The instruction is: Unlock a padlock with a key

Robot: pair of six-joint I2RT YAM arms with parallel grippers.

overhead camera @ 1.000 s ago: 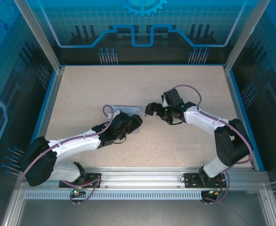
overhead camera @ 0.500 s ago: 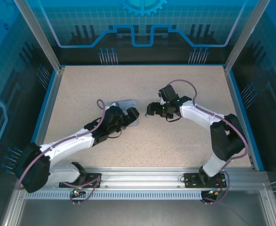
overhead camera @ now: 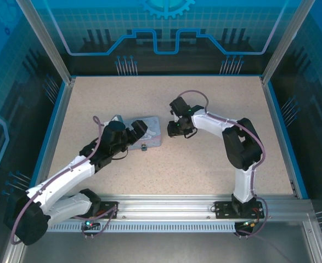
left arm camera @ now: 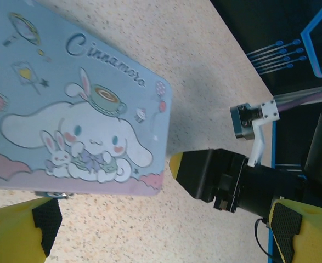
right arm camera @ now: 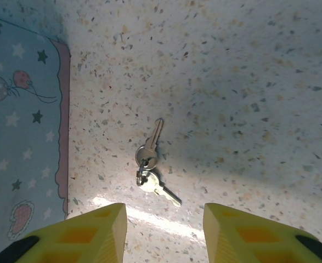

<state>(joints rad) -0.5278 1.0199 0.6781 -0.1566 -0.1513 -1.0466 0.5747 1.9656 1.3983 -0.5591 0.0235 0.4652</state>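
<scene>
**Finding 1, left arm.** Over the last second the arm has lifted its gripper toward 10 o'clock. The left gripper [overhead camera: 137, 130] now hangs over the pale-blue rectangular tin with a cartoon print [overhead camera: 150, 127], no longer over the tin's 5 o'clock corner. This uncovers the small dark metal padlock [overhead camera: 144, 146]. It lies on the speckled beige desk [overhead camera: 204, 181] at the tin's 6 o'clock edge; whether it touches the tin or sits just beside it cannot be told. The left fingers [left arm camera: 44, 216] are spread wide with nothing between them.

**Finding 2, right arm.** The elbow has folded inward while the right gripper [overhead camera: 174, 129] has kept its place at 3 o'clock of the tin and is now tipped down toward the desk. In the right wrist view the right fingers [right arm camera: 97, 230] stand partly apart and pinch nothing. The pair of small silver keys on a ring [right arm camera: 150, 164] lies flat on the desk just beyond the tips, at 12 o'clock from them. The tin is at 9 o'clock of the keys.

**Assessment.** Neither key nor padlock is gripped, so the task appears to be at its opening step. The right arm seems lined up for a key pick-up. The left arm's retreat leaves the padlock free to be reached. Thin keys lying flat on a hard desk may slip from the pinch, and the ring means the spare key would dangle
</scene>
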